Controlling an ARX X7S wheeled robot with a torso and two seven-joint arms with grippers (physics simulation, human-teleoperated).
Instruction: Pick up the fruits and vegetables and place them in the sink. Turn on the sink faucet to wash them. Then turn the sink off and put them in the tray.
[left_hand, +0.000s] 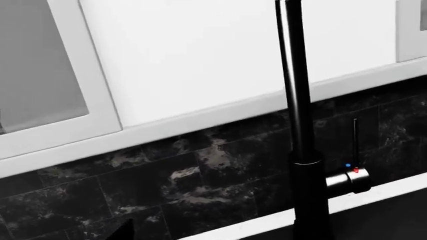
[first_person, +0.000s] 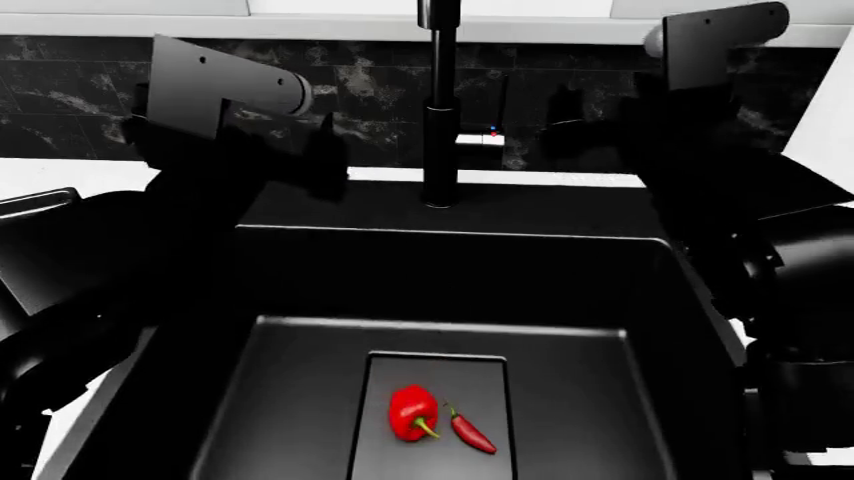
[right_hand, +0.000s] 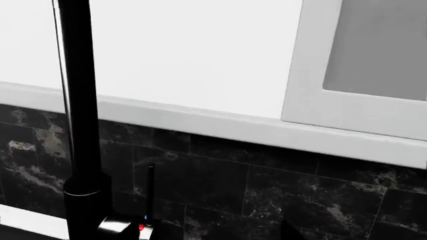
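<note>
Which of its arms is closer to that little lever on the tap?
Right. The right gripper hovers just beside the lever; the left gripper is beyond the faucet column.

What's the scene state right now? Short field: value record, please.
bell pepper: on the drain plate in the sink
chili: beside the pepper, on the side of the robot's right arm, close to it
faucet: upright behind the basin, no water visible
lever block: red and blue dots showing
left arm: raised near the faucet, holding nothing visible
right arm: raised near the lever side, jaws not discernible
tray: partly in view on the counter at the left edge
</note>
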